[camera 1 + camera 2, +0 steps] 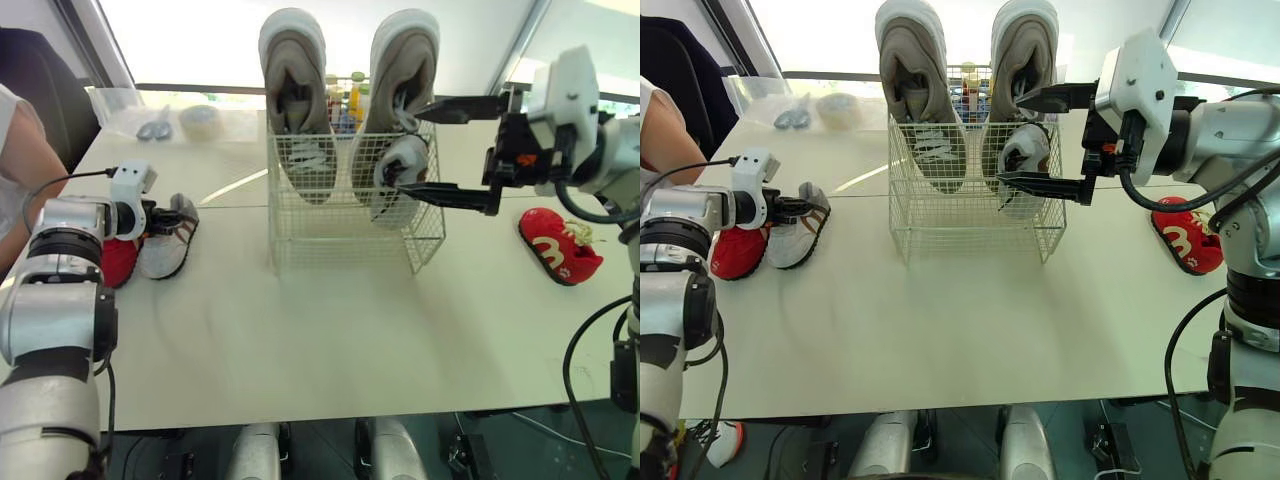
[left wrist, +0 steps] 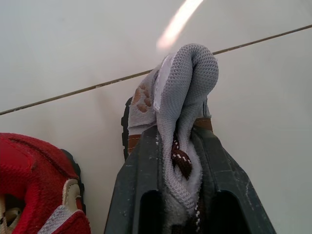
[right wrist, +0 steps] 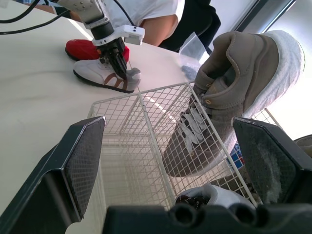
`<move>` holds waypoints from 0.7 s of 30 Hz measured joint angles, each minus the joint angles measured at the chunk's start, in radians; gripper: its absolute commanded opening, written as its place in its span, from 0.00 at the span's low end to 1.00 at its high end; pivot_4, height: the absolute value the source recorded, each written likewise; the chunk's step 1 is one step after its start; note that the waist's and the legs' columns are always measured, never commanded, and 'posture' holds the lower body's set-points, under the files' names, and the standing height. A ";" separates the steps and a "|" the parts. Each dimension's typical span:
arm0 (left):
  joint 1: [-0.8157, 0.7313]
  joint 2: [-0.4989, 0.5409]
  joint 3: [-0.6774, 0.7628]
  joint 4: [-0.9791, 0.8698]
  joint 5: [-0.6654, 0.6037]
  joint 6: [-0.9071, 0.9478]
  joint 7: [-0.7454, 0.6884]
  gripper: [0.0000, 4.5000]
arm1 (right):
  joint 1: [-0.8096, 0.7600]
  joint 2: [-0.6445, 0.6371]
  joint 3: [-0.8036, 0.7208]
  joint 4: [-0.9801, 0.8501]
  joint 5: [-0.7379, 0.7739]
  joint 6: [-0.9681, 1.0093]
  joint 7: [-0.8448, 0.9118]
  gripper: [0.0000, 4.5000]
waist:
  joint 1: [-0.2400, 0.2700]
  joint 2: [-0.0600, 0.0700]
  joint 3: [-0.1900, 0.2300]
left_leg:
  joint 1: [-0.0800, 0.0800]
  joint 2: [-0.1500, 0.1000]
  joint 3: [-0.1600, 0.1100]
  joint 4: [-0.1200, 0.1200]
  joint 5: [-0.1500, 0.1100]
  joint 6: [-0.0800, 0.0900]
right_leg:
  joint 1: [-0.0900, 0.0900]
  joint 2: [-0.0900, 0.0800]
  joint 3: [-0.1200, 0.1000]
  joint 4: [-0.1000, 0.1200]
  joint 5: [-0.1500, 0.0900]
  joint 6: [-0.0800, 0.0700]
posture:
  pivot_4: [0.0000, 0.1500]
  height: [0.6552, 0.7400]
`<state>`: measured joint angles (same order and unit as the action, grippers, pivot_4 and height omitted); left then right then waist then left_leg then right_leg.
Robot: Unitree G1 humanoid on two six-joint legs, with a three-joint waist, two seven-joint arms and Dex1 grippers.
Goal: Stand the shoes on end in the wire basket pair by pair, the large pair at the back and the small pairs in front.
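Observation:
The wire basket [image 1: 300, 235] stands mid-table. Two large taupe shoes [image 1: 296, 90] [image 1: 402, 80] stand on end along its back. A small grey shoe [image 1: 398, 175] stands in its front right corner. My right gripper [image 1: 412, 150] is open, one finger above that small shoe and one in front of it, holding nothing. At the table's left lies the other small grey shoe [image 1: 170, 245] with brown stripes, beside a small red shoe [image 1: 118, 262]. My left gripper [image 2: 180, 156] is shut on the grey shoe's heel collar [image 2: 187, 92]. A second red shoe [image 1: 558, 245] lies at the right.
A person's arm [image 1: 20, 165] is at the left edge of the table. A clear bag with small items [image 1: 170, 122] lies at the back left. Bottles [image 1: 345, 100] stand behind the basket. Bare tabletop [image 1: 320, 340] stretches in front of the basket.

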<state>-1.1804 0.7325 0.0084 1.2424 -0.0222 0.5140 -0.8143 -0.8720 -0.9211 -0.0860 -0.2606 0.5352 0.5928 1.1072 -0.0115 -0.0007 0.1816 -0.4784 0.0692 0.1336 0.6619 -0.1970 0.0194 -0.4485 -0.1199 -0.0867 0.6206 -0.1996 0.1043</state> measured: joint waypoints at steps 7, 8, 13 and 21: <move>-0.048 -0.079 0.212 -0.061 -0.149 -0.106 0.099 0.05 | 0.000 -0.001 0.001 0.000 -0.002 0.000 -0.011 1.00 | 0.018 -0.006 0.003 | -0.002 0.000 -0.001 0.002 0.000 0.000 | 0.000 0.000 0.000 0.000 0.000 0.000 | 1.00 1.00; -0.058 -0.106 0.258 -0.138 -0.194 -0.142 0.117 0.05 | 0.000 -0.001 0.002 -0.001 -0.002 0.000 -0.014 1.00 | 0.022 -0.007 0.004 | -0.002 0.000 -0.001 0.002 0.000 0.000 | 0.000 0.000 0.000 0.000 0.000 0.000 | 1.00 1.00; -0.054 -0.240 0.404 -0.609 -0.381 -0.233 0.230 0.05 | -0.007 -0.001 0.006 0.007 -0.004 0.000 -0.022 1.00 | 0.019 -0.007 0.004 | 0.001 0.000 0.001 0.002 0.000 0.000 | 0.004 -0.001 0.000 -0.002 0.001 0.001 | 1.00 1.00; 0.196 -0.529 0.333 -1.096 -0.434 -0.378 0.387 0.05 | -0.048 0.003 0.036 0.035 -0.019 -0.014 -0.020 1.00 | 0.024 -0.007 0.004 | 0.003 0.000 0.000 0.003 0.001 0.000 | 0.006 0.000 0.000 0.000 0.001 0.001 | 1.00 1.00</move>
<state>-0.9842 0.2030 0.3418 0.1467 -0.4561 0.1361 -0.4271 -0.9204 -0.9176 -0.0496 -0.2258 0.5158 0.5787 1.0871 0.0122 -0.0074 0.1854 -0.4753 0.0689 0.1334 0.6647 -0.1963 0.0197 -0.4427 -0.1195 -0.0863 0.6203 -0.1991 0.1051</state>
